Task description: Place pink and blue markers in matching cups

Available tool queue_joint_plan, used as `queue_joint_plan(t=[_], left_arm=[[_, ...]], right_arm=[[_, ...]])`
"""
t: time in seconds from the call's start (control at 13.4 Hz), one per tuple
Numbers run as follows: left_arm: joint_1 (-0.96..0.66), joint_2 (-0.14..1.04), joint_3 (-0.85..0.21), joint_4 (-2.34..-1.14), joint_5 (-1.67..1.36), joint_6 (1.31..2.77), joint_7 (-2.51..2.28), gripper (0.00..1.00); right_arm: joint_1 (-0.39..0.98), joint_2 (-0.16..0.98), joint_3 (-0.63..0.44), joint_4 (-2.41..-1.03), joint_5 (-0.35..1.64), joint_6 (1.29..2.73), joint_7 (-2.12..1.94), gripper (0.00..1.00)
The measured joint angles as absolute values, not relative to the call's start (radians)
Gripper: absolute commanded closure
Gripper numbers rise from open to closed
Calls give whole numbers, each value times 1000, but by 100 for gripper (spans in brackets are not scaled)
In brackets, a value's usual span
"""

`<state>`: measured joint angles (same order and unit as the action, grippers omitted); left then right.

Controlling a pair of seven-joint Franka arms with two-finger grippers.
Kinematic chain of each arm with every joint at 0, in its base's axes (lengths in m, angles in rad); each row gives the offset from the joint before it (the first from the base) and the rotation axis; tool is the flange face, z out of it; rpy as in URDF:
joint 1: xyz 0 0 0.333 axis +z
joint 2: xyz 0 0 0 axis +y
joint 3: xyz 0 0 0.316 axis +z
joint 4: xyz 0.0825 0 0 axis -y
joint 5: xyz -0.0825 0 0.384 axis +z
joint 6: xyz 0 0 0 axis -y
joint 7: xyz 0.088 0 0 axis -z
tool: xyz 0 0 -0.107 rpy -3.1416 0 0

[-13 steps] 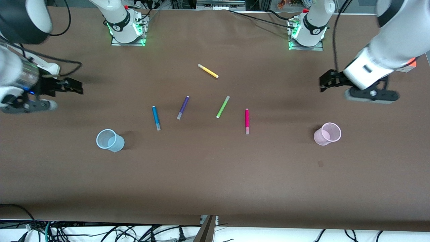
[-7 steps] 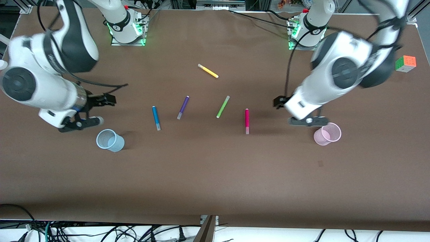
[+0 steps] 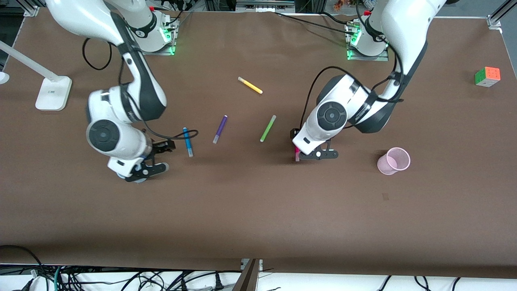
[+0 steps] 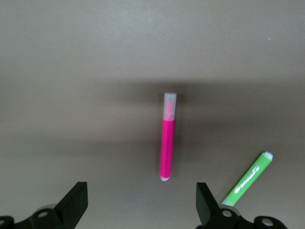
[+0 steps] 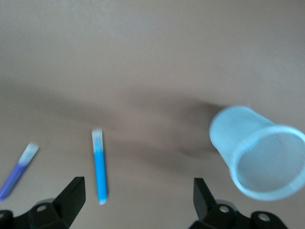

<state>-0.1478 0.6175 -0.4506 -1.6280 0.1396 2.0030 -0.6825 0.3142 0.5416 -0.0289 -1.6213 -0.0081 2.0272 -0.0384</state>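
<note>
The pink marker point(image 4: 167, 143) lies flat on the brown table; in the front view only its end point(image 3: 297, 156) shows under the left arm's hand. My left gripper point(image 3: 294, 134) point(image 4: 141, 206) is open and empty over it. The blue marker point(image 3: 187, 141) point(image 5: 99, 167) lies flat toward the right arm's end. My right gripper point(image 3: 167, 145) point(image 5: 138, 202) is open and empty, over the table between the blue marker and the pale blue cup point(image 5: 259, 152). That cup is hidden by the right arm in the front view. The pale pink cup point(image 3: 394, 161) stands toward the left arm's end.
A purple pen point(image 3: 220, 129) point(image 5: 19, 171), a lime-green pen point(image 3: 267, 128) point(image 4: 248, 179) and a yellow pen point(image 3: 250, 85) lie between the two markers. A colour cube point(image 3: 487, 76) and a white lamp base point(image 3: 53, 93) sit at the table's ends.
Both arms have swung in from the table's ends. The left gripper has come over the pink marker; the right gripper has come beside the blue marker, its hand now covering the blue cup.
</note>
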Motion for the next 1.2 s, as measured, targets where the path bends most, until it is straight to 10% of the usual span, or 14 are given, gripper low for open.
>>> queue_joint_plan(t=[0.52,1.2], left_arm=[[-184,719,-449,-1656,236,2179,-737,0],[-185,745,-442,-1713,261,2280,-761,0]], right_arm=[[337,573,-15,-1846,-8,2394,-38,0],[391,599,-12,-1864,-8,2423,-37,0]])
